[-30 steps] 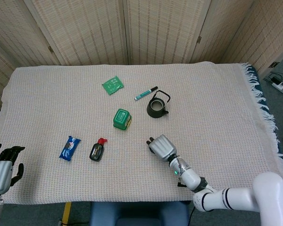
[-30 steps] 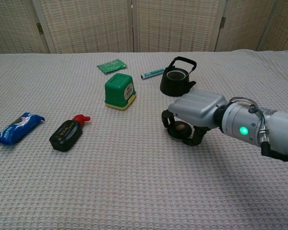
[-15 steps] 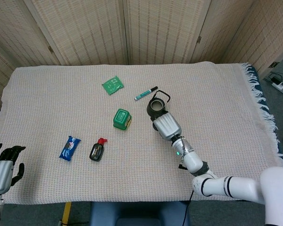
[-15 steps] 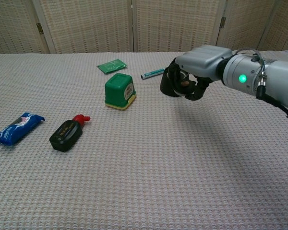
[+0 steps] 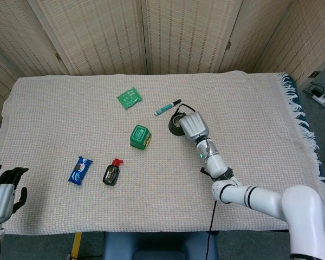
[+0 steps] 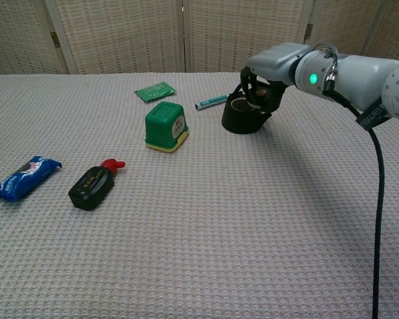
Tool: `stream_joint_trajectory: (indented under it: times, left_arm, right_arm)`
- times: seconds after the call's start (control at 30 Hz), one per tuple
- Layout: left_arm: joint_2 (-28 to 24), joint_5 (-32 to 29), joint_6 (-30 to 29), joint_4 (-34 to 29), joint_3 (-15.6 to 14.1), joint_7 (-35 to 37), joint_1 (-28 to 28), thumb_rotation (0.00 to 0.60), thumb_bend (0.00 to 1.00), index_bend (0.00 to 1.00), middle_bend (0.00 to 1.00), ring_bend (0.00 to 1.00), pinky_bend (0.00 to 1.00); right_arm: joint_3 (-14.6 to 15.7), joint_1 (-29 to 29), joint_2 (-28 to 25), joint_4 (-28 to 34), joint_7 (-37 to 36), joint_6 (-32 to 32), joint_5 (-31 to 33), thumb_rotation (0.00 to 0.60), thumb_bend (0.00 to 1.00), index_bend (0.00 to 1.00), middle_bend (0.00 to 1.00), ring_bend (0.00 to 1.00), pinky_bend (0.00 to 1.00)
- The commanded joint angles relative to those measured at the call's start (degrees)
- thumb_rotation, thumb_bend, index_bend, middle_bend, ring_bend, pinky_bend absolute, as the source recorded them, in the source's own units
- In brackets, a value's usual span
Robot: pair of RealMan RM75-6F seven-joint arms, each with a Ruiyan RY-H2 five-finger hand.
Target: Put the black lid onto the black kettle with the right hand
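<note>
The black kettle (image 6: 241, 118) stands on the woven cloth right of centre, and in the head view the kettle (image 5: 174, 124) is partly hidden behind my right hand (image 5: 191, 125). In the chest view my right hand (image 6: 271, 70) hovers directly over the kettle's mouth. It holds the black lid (image 6: 255, 97), whose brown knob shows between the fingers. I cannot tell whether the lid touches the rim. My left hand (image 5: 2, 190) rests at the near left table edge, fingers apart, holding nothing.
A green box (image 6: 166, 126) stands left of the kettle, with a teal pen (image 6: 211, 102) and a green packet (image 6: 154, 91) behind. A black bottle with a red cap (image 6: 93, 185) and a blue snack pack (image 6: 22, 177) lie at the near left.
My right hand has carried the lid up from the cloth near the front and away to the kettle, ending over its mouth. The left hand stayed still.
</note>
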State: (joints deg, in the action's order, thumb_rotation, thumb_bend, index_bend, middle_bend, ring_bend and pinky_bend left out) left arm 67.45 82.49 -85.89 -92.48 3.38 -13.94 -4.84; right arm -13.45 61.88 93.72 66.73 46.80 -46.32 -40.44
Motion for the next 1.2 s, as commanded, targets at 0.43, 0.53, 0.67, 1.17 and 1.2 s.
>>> stream_joint_trajectory:
  times: [0.43,0.53,0.67,1.17,1.2]
  left_arm:
    - [-0.33,-1.07,0.51,-0.17,0.34,-0.21,-0.10,0.600,0.52,0.20,0.18,0.19,0.05]
    - [-0.32,-1.15,0.53,-0.09,0.34,-0.10,-0.08,0.600,0.52,0.20,0.18,0.19,0.05]
    - [-0.32,-1.20,0.39,0.04,0.35,0.06,0.01,0.600,0.52,0.20,0.18,0.19,0.05]
    - [-0.09,-1.33,0.54,0.48,0.26,0.30,0.05,0.600,0.52,0.20,0.18,0.19,0.05]
    - [-0.09,-1.33,0.50,0.48,0.27,0.32,0.07,0.600,0.52,0.20,0.18,0.19,0.05]
  right_arm:
    - [-1.12,5.88,8.41,-13.44,-0.05,3.35,3.42,0.600,0.38,0.35,0.33,0.87,0.93]
    - [-1.35,6.49,9.15,-14.86,0.28,3.19,3.52,0.600,0.38,0.35,0.33,0.87,0.93]
    - [-1.75,7.25,10.10,-16.75,1.42,3.30,4.74,0.600,0.38,0.35,0.31,0.86,0.93]
    - [-1.93,6.85,10.63,-19.06,1.38,4.51,5.38,0.600,0.38,0.28,0.23,0.86,0.93]
    - [-1.90,6.75,10.42,-18.82,1.32,4.63,5.35,0.600,0.38,0.27,0.22,0.86,0.93]
